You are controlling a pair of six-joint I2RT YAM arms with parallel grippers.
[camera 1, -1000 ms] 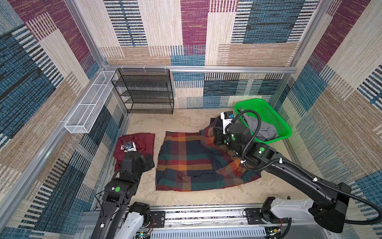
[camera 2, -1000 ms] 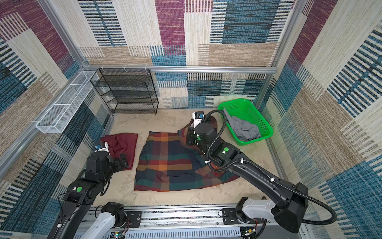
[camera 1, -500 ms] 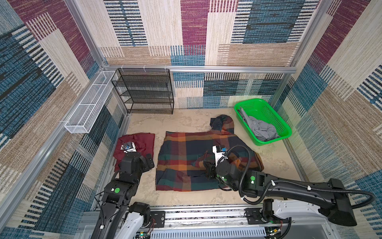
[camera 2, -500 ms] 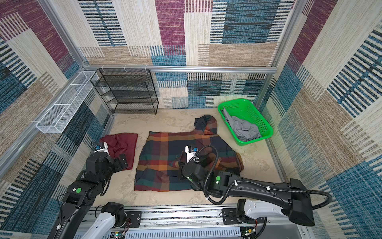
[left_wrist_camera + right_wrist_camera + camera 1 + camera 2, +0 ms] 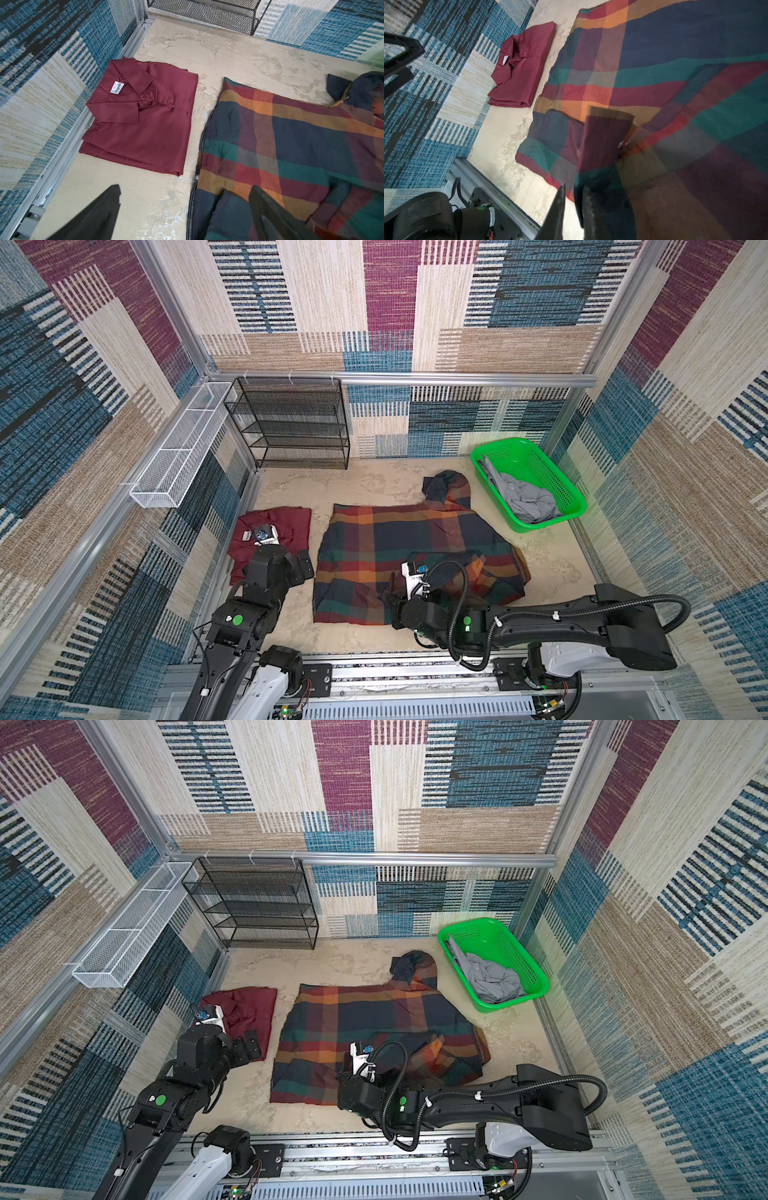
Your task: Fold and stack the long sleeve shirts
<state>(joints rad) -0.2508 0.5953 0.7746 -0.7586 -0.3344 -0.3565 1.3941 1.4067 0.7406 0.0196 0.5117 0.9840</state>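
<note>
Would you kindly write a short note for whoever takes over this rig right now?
Left claw: open, empty, hovering by the gap between the maroon shirt and the plaid shirt.
Right claw: low at the plaid shirt's near edge, jaws narrowly apart; grip unclear.
Done: maroon shirt folded, on the left.
Left to do: plaid shirt lies in the middle, partly folded; grey shirt is crumpled in the green basket. Fold both, then stack all three.
</note>
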